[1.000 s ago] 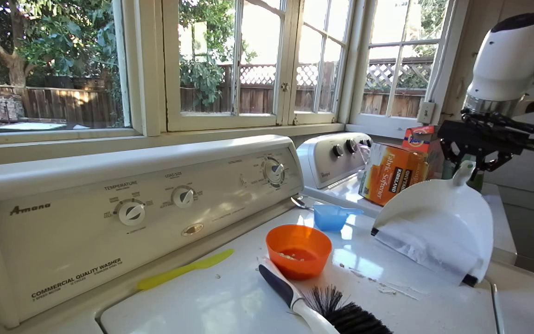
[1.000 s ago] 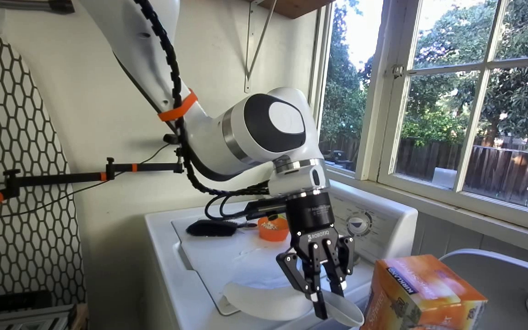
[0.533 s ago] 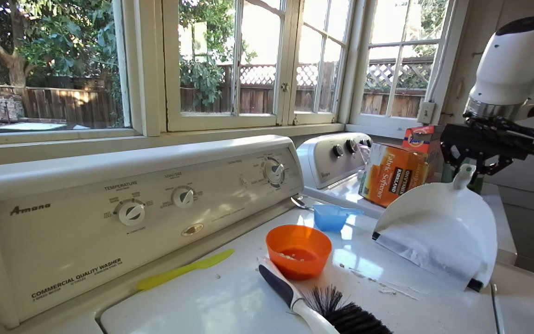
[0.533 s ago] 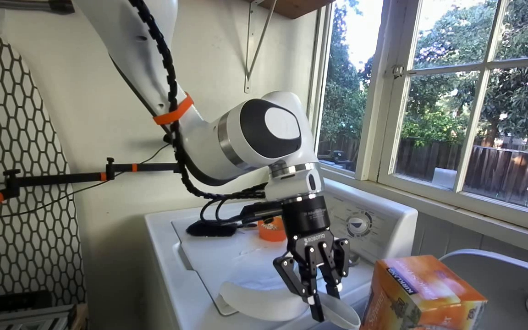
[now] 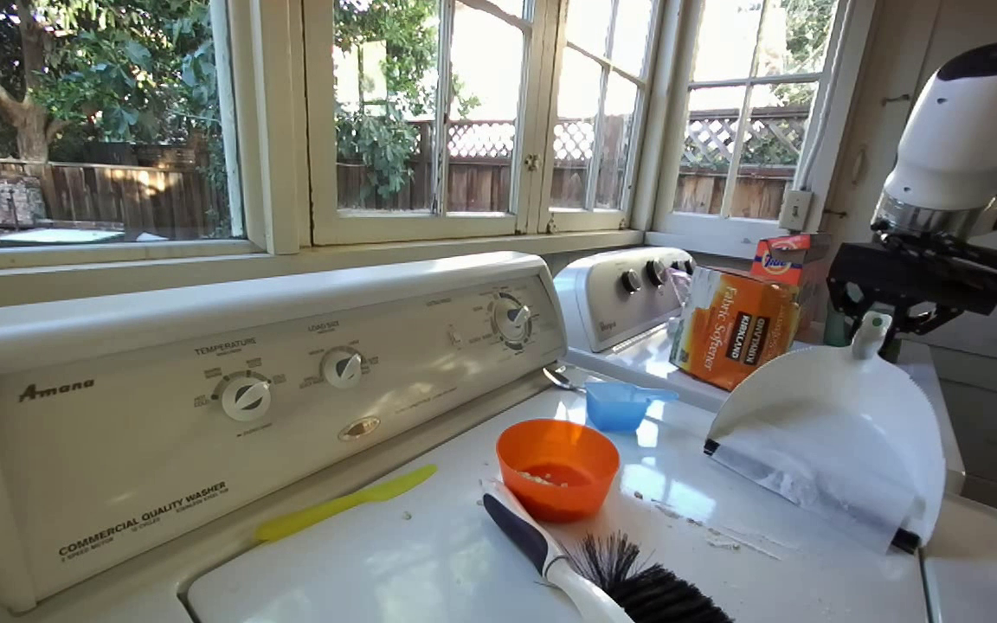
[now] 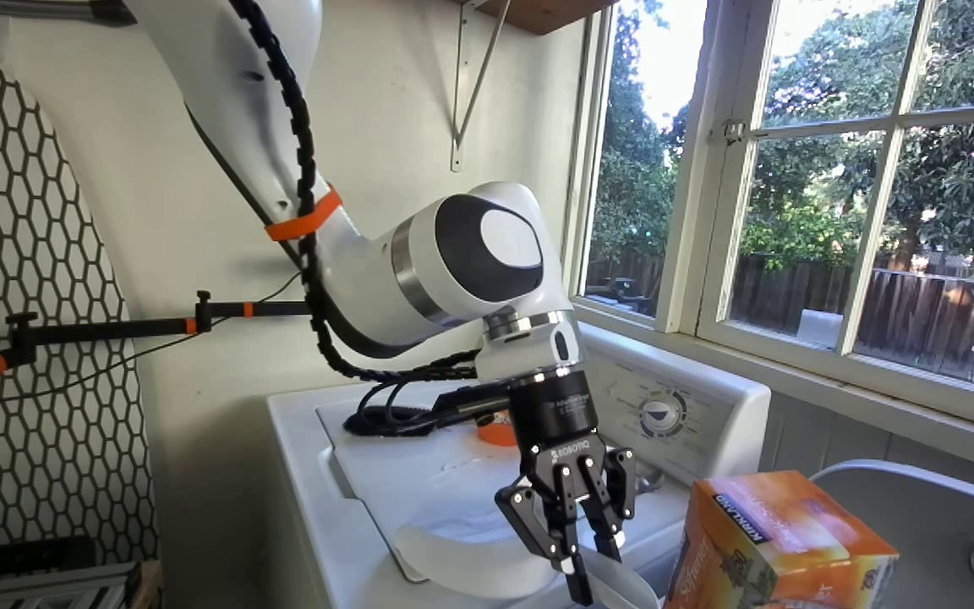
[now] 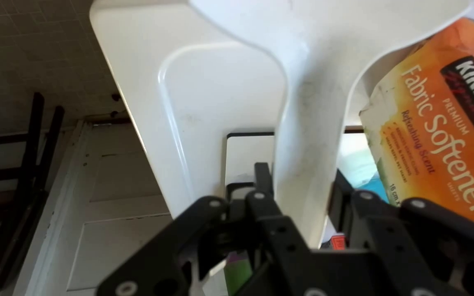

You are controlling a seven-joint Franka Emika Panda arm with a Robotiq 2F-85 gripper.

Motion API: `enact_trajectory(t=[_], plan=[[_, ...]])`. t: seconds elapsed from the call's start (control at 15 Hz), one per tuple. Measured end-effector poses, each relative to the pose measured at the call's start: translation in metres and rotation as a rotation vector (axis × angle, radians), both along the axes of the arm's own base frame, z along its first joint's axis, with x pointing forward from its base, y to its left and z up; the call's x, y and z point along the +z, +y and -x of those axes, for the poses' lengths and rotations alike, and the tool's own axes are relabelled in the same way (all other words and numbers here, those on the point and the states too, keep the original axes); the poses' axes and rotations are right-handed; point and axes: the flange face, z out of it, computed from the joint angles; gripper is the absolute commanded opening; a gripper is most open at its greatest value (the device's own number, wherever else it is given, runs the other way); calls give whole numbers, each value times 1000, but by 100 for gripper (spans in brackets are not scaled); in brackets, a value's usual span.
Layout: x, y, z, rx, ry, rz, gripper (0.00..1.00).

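My gripper [image 6: 595,571] is shut on the handle of a white dustpan [image 5: 836,424]. In the wrist view the handle [image 7: 311,135] runs between the two fingers. In an exterior view the pan hangs tilted, its dark-cornered front edge low over the right part of the white washer lid [image 5: 377,567]. I cannot tell whether that edge touches the lid. Scattered crumbs [image 5: 723,543] lie on the lid left of the pan. A brush with black bristles [image 5: 667,597] lies beside an orange bowl [image 5: 557,476] holding small pale bits.
A blue scoop [image 5: 618,408], a spoon [image 5: 559,378] and a yellow-green knife [image 5: 347,504] lie near the washer's control panel [image 5: 412,363]. A Kirkland fabric softener box [image 6: 791,541] stands close to the gripper on the neighbouring machine, with a Tide box [image 5: 782,260] behind it.
The gripper and the dustpan move together, rightward and slightly down in an exterior view, leftward and slightly down in an exterior view. The things on the washer stay where they were.
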Motion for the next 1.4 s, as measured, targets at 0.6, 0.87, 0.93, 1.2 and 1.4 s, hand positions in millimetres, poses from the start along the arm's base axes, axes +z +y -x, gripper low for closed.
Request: enact_trajectory(t=[0.6, 0.87, 0.93, 1.2, 1.4], plan=[[9, -1, -7, -9, -25, -2, 10], [11, -3, -8, -13, -28, -3, 10], [11, -5, -8, -17, -28, -3, 10], [10, -19, -8, -48, -26, -6, 10], [11, -32, -8, -77, -29, -6, 10]])
